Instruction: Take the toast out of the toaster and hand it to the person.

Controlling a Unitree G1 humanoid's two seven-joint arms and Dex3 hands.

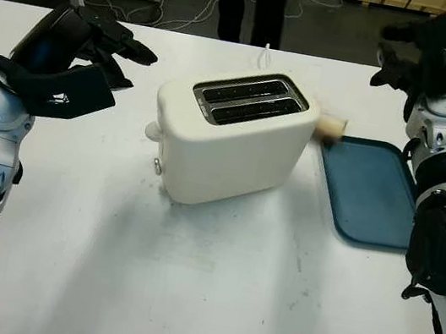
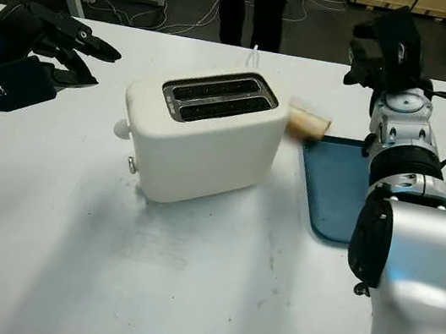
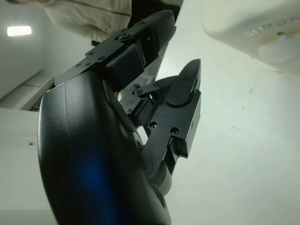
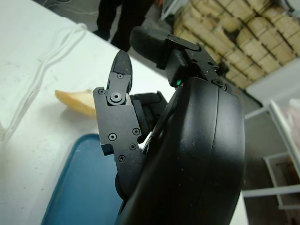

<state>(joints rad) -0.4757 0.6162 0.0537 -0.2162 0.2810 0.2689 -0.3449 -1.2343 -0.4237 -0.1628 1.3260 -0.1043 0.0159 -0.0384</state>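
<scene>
Left hand (image 1: 98, 43) raised above table (image 1: 184, 298) at far left, released, holding nothing. White toaster (image 1: 232, 138) mid-table, both slots empty-looking. Toast (image 2: 306, 122) in motion just beside toaster's right end, at far corner of blue tray (image 1: 369, 191). Right hand (image 2: 385, 44) held high beyond tray, nearly closed, nothing grasped. Person's dark-trousered legs (image 1: 252, 0) standing past table's far edge.

A white table (image 1: 184, 298) carries a cream toaster (image 1: 232, 138) near its middle, its white cord (image 1: 266, 54) running toward the far edge. To the right lies a blue tray (image 1: 369, 190), and a blurred piece of toast (image 2: 307, 123), seemingly in motion, is between them.
</scene>
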